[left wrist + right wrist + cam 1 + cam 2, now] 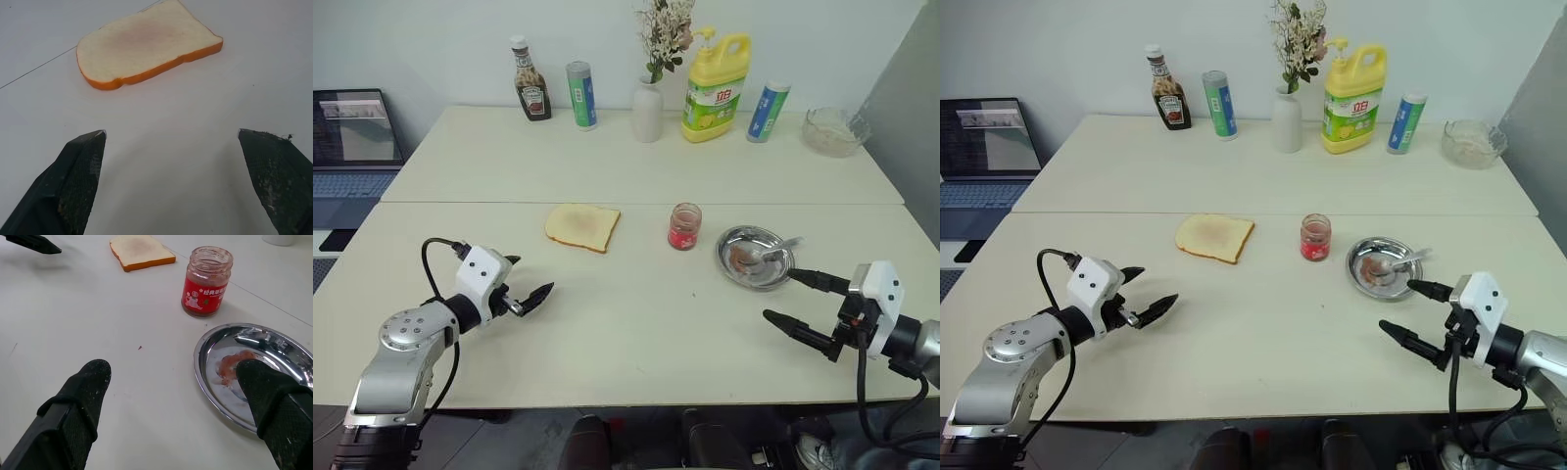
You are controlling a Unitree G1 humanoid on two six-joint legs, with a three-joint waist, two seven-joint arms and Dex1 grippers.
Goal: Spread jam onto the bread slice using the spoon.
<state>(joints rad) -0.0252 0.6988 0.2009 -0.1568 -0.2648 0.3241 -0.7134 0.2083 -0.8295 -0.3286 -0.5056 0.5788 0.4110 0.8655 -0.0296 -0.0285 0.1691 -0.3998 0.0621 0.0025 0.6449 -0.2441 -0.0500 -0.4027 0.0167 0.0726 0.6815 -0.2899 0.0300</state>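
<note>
Both grippers, left gripper [530, 296] and right gripper [803, 304], are hovering spread and empty; the right should be approaching the spoon [773, 252] in the steel dish [756, 277] just ahead, pinching its thin handle squarely.

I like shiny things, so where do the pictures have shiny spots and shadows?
Right wrist view: the steel dish mirrors bright light along its rim, and the jam jar casts a soft shadow on the table. Left eye view: the dish glints too. Left wrist view: the bread slice looks matte, with a faint shadow under its crust.
</note>
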